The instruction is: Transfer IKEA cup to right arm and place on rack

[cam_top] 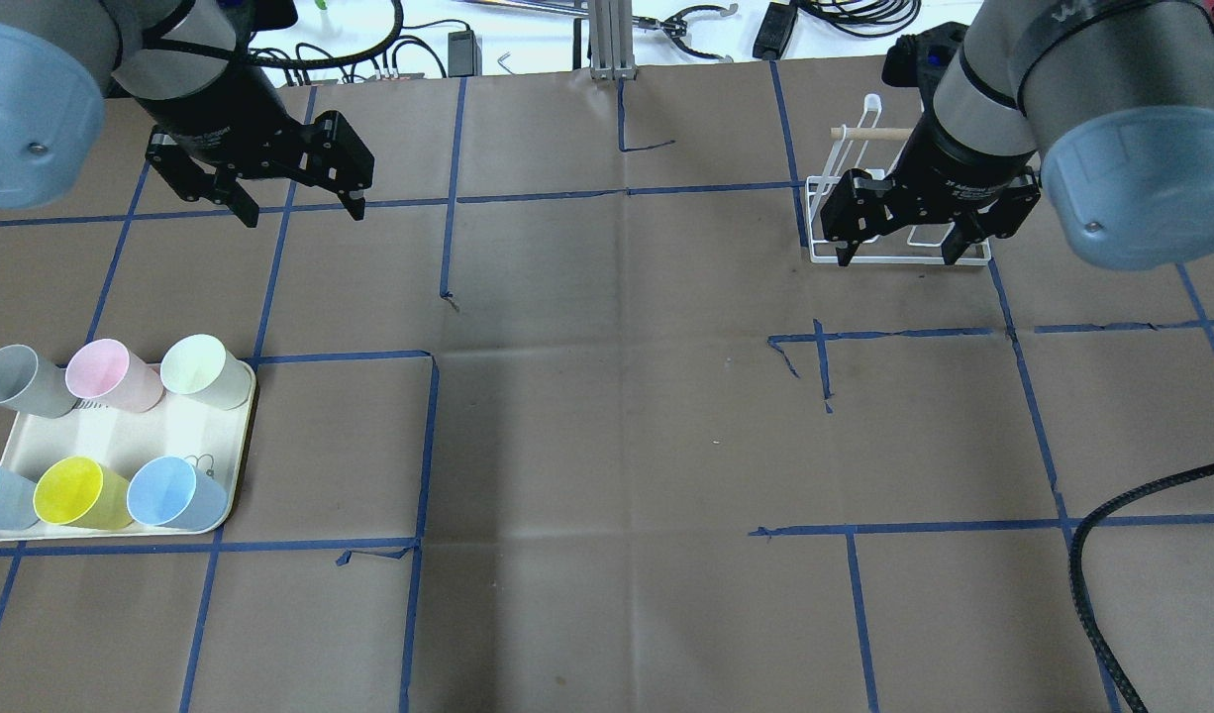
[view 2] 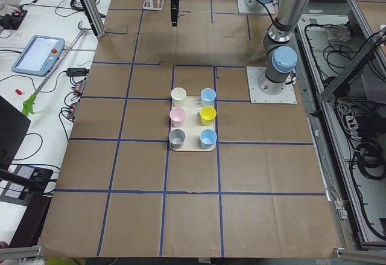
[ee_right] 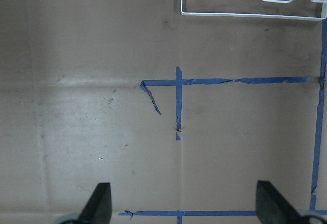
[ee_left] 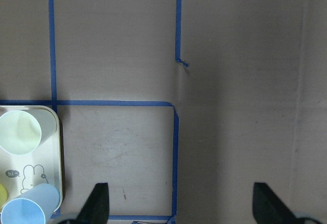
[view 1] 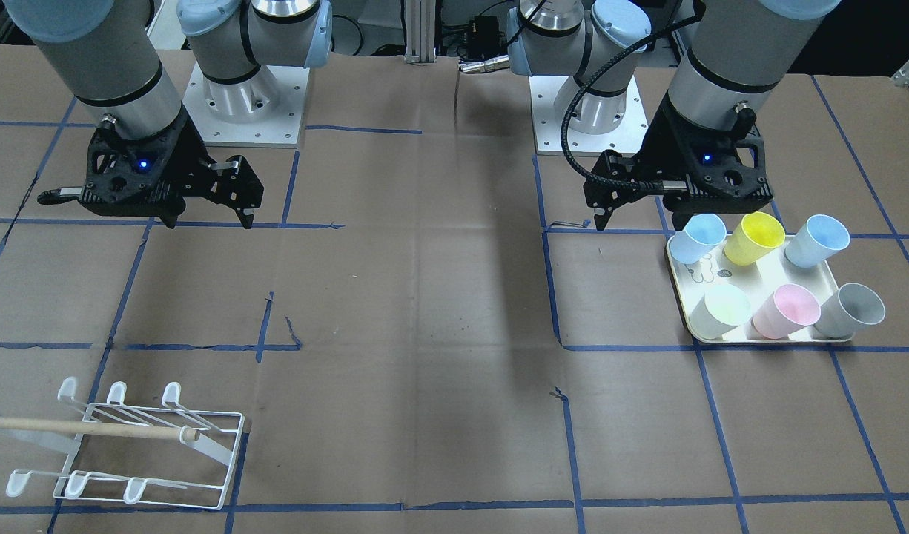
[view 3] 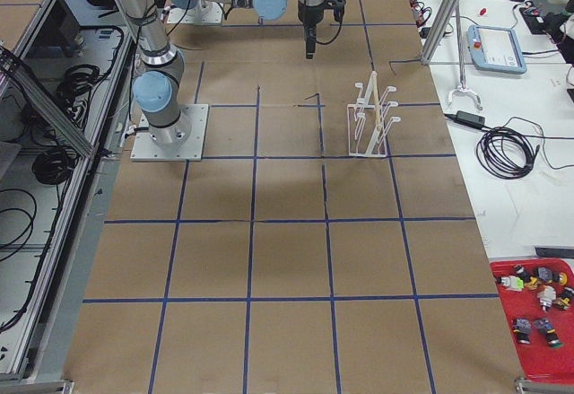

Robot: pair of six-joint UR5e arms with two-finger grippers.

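Several pastel IKEA cups stand upright on a cream tray point(cam_top: 122, 436), among them a pale green cup point(cam_top: 203, 369), a pink one point(cam_top: 107, 374) and a yellow one point(cam_top: 77, 492). My left gripper point(cam_top: 303, 213) hangs open above the table beyond the tray, holding nothing. In its wrist view the left gripper point(ee_left: 181, 208) sees the pale green cup point(ee_left: 20, 132) at the left edge. The white wire rack point(view 1: 128, 445) with its wooden dowel stands empty. My right gripper point(cam_top: 898, 257) hovers open on my side of the rack point(cam_top: 899, 213), holding nothing.
Brown paper with blue tape grid lines covers the table point(cam_top: 617, 416). The two arm bases point(view 1: 247, 96) sit on the robot's side. A black cable point(cam_top: 1112, 535) loops in at the overhead view's right edge. A red tray of small parts point(view 3: 538, 309) lies off the table.
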